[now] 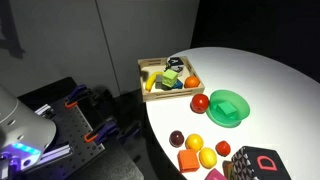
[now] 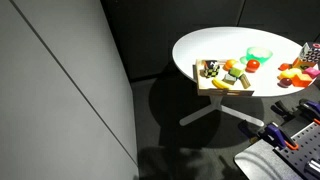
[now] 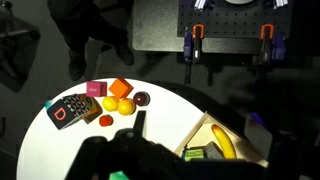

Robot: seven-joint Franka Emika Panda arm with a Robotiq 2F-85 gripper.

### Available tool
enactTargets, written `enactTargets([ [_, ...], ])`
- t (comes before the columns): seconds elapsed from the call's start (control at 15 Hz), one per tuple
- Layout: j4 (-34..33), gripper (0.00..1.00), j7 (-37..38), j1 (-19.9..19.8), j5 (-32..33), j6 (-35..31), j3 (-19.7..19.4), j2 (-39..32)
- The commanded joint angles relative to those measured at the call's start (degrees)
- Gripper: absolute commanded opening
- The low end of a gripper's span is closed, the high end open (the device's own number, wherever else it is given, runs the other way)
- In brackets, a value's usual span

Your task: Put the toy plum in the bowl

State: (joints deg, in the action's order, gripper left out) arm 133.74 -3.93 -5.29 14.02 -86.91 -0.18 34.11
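Note:
The toy plum (image 1: 177,138) is small, dark maroon and round. It lies on the white round table near its edge, next to yellow and orange toy pieces. In the wrist view the toy plum (image 3: 141,99) sits to the right of two yellow fruits. The green bowl (image 1: 229,106) stands on the table past a red ball (image 1: 200,101), and also shows in an exterior view (image 2: 259,55). My gripper (image 3: 150,150) is a dark mass at the bottom of the wrist view, high above the table. Its fingers are too dark to read. It holds nothing that I can see.
A square wooden tray (image 1: 145,66) with a banana (image 3: 225,143) and other toys sits at the table edge. A black box with a red letter (image 1: 255,165) lies near the plum's cluster. A bench with orange clamps (image 1: 80,100) stands beside the table.

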Motion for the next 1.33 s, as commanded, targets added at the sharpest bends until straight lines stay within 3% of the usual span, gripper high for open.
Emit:
enactTargets([
  [0.0, -0.2, 1.0, 0.6, 1.4, 0.4, 0.3, -1.0, 0.0],
  [0.67, 1.1, 1.0, 2.1, 1.3, 0.5, -1.3, -1.3, -3.5],
  [1.27, 4.4, 1.0, 6.3, 0.0, -0.4, -14.1, -3.7, -10.0],
])
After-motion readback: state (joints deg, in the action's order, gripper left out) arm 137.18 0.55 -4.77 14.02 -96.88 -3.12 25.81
